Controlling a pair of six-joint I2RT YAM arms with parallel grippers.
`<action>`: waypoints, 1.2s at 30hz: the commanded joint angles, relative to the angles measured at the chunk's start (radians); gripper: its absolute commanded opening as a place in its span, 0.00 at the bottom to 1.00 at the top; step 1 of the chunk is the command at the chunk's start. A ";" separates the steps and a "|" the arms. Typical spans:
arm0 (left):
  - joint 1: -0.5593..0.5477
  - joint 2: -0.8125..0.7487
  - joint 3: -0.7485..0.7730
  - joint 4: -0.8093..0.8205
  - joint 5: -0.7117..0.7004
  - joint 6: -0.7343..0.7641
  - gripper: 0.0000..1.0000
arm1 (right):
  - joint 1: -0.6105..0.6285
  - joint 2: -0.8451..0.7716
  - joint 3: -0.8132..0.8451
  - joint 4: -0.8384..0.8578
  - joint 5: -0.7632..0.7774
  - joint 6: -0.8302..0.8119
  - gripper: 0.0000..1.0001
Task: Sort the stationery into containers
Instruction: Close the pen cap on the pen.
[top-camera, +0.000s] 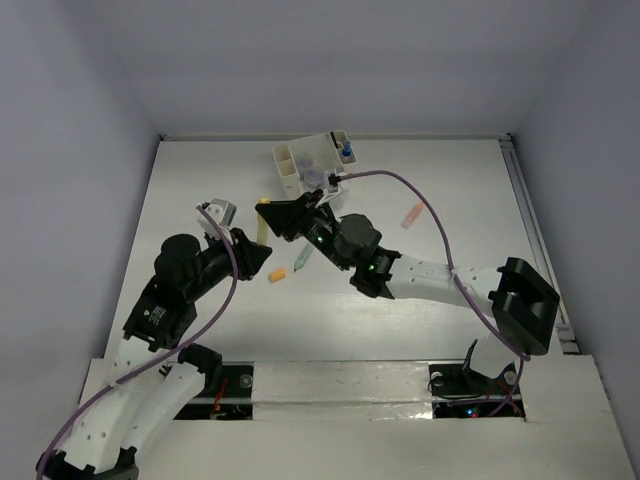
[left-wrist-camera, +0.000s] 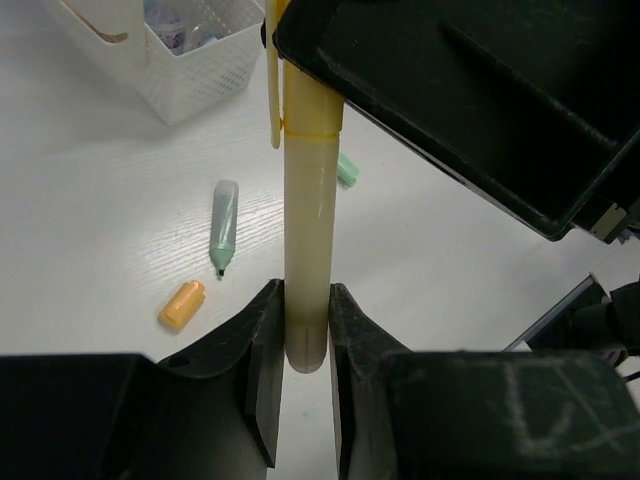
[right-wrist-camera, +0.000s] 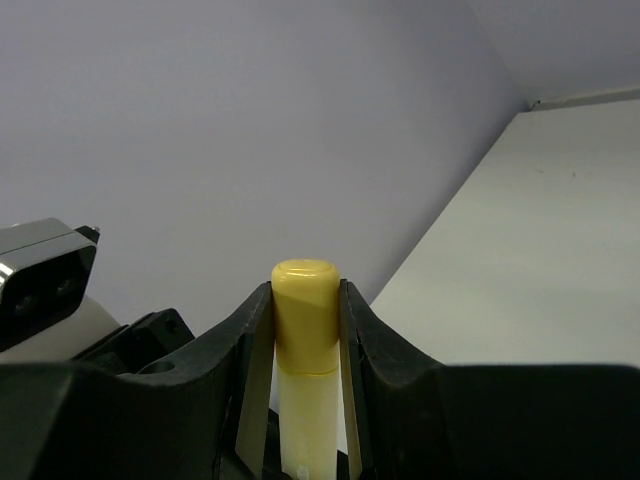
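Evidently light, stiff and slick, the yellow highlighter is clamped at its barrel by the left gripper and at its cap by the right gripper; the barrel looks the safer hold.

A white, faintly wood-grained desk sits enclosed by plain, pale lilac-grey walls. The light falls soft and even. A slim strip, possibly a metal rail, edges its right side.
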 joint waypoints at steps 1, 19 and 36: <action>0.020 0.041 0.147 0.292 -0.136 0.007 0.00 | 0.089 0.002 -0.108 -0.108 -0.154 0.039 0.00; 0.020 0.236 0.315 0.483 -0.165 -0.064 0.00 | 0.188 0.033 -0.296 0.009 -0.200 0.168 0.00; -0.030 0.266 0.263 0.408 -0.056 -0.053 0.03 | 0.046 -0.151 -0.204 -0.166 -0.032 0.026 0.00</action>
